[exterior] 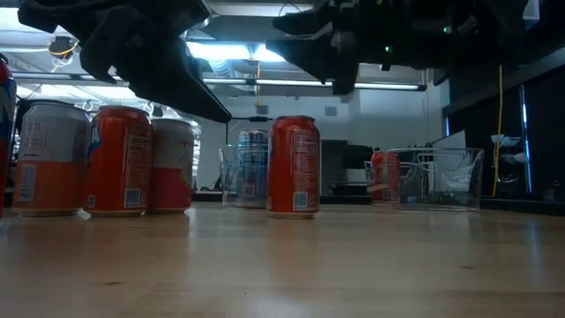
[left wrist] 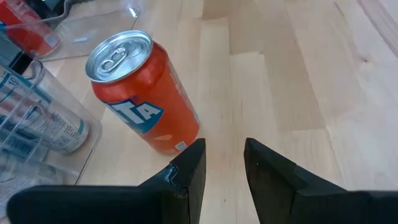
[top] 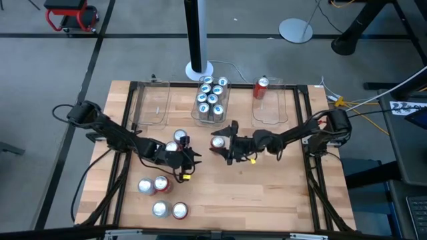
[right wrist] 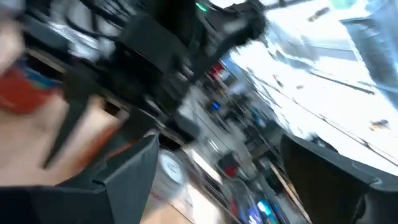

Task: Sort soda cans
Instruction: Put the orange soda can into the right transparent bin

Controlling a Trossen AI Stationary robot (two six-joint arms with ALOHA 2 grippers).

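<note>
An orange soda can [top: 218,142] stands upright on its base mid-table; it also shows as the orange can [left wrist: 144,93] and the orange can [exterior: 294,166]. My right gripper [top: 229,145] hangs open just to its right, and the can is not between the right gripper's [right wrist: 217,174] fingers. My left gripper [top: 190,160] sits nearer and to the left, with the left gripper's [left wrist: 224,168] fingers narrowly open and clear of the can. Two cans [top: 176,141] stand beside the left arm. Several more cans [top: 160,197] stand near the near-left edge.
Three clear bins line the far edge. The left bin [top: 153,105] holds nothing, the middle bin [top: 211,100] holds blue cans, and the right bin [top: 270,107] holds one red can [top: 261,87]. Bare wood lies right of centre and toward the near edge.
</note>
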